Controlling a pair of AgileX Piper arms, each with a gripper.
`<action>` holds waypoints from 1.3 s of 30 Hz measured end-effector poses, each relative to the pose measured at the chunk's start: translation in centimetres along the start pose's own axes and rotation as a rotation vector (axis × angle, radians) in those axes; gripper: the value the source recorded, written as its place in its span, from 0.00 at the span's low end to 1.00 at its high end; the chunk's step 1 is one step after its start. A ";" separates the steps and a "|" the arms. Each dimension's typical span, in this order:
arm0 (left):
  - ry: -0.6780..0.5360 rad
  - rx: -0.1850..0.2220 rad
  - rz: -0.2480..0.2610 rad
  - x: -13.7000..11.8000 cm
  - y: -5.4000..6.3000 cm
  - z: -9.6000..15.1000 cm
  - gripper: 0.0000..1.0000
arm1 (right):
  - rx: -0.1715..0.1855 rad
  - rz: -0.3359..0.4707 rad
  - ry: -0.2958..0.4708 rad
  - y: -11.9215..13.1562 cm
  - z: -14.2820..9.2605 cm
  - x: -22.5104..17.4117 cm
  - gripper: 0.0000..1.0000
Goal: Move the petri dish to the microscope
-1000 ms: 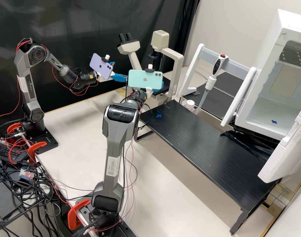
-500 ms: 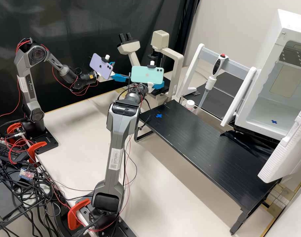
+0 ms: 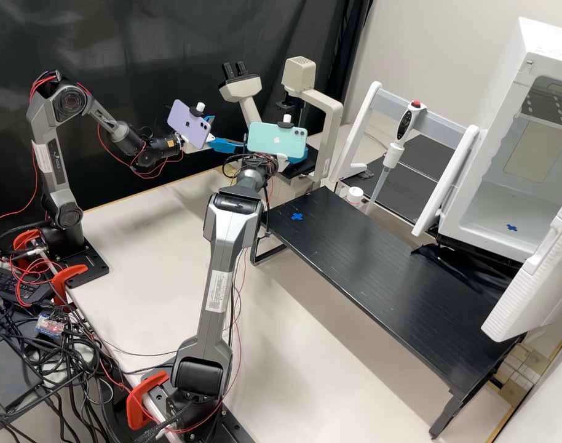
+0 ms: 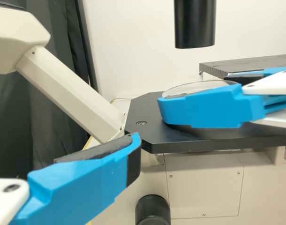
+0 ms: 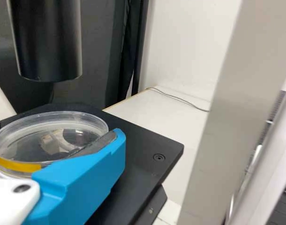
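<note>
Petri dish [image 5: 54, 140] pinched over the microscope's [image 3: 334, 126] stage [image 5: 152, 140]

The right gripper [image 3: 299, 157] is at the microscope, its blue fingers closed on opposite sides of the clear petri dish. The dish lies level, below the microscope's black cylinder [image 5: 48, 44], with a yellow strip along its side; whether its base touches the stage, I cannot tell.

The left gripper [image 3: 229, 132] is on the microscope's eyepiece side, well apart from the dish, its two fingers spread with nothing between them.

In the high view, a black raised shelf [image 3: 385, 271] stretches from near the microscope's base towards the near right, with a blue cross [image 3: 297, 216] at the end nearest the microscope. To the right of the microscope, an upright pipette [image 3: 406, 123] hangs on a white stand [image 3: 356, 132], and farther right is an open white cabinet [image 3: 478, 203].
</note>
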 end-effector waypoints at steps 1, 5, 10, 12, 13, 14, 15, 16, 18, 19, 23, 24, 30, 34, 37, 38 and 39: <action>0.000 0.000 0.000 0.0 0.0 0.0 1.00 | -0.001 -0.010 0.005 -0.1 -0.1 0.2 0.00; 0.000 0.000 0.000 0.0 0.0 0.0 1.00 | 0.001 -0.043 0.032 -0.6 -0.3 0.8 0.00; 0.000 0.000 0.000 0.0 0.0 0.0 1.00 | 0.021 -0.067 0.060 -1.0 -0.5 1.3 0.00; 0.000 0.000 0.000 0.0 0.0 0.0 1.00 | 0.015 -0.065 0.062 -1.0 -0.4 1.4 0.00; 0.000 0.000 0.000 0.0 0.0 0.0 1.00 | 0.011 -0.062 0.067 -0.9 -0.6 1.4 0.00; 0.000 0.000 0.000 0.0 0.0 0.0 1.00 | 0.011 -0.065 0.067 -1.0 -0.5 1.6 0.00; 0.000 0.000 0.000 0.0 0.0 0.0 1.00 | 0.013 -0.067 0.071 -1.1 -0.5 1.6 1.00; 0.000 0.000 0.000 0.0 0.0 0.0 1.00 | 0.013 -0.067 0.071 -1.0 -0.4 1.7 1.00; 0.000 0.000 0.000 0.0 0.0 0.0 1.00 | 0.020 -0.069 0.076 -1.0 -0.4 1.8 1.00; 0.000 0.000 0.000 0.0 0.0 0.0 1.00 | 0.018 -0.068 0.078 -0.9 -0.4 1.8 1.00; 0.000 0.000 0.000 0.0 0.0 0.0 1.00 | -0.001 -0.075 0.083 -0.9 0.1 2.1 1.00; 0.000 0.000 0.000 0.0 0.0 0.0 1.00 | 0.000 -0.079 0.085 -0.9 0.2 2.2 1.00; 0.000 0.000 0.000 0.0 0.0 0.0 1.00 | 0.002 -0.074 0.079 -0.6 0.5 2.3 1.00; 0.000 0.000 0.000 0.0 0.0 0.0 1.00 | 0.003 -0.070 0.072 -0.4 0.9 2.3 1.00; 0.000 0.000 0.000 0.0 0.0 0.0 1.00 | 0.007 -0.075 0.072 -0.1 1.3 2.1 1.00; 0.000 0.000 0.000 0.0 0.0 0.0 1.00 | 0.008 -0.078 0.069 0.0 1.4 2.0 1.00; 0.000 0.000 0.000 0.0 0.0 0.0 1.00 | 0.009 -0.076 0.065 0.2 1.5 1.7 1.00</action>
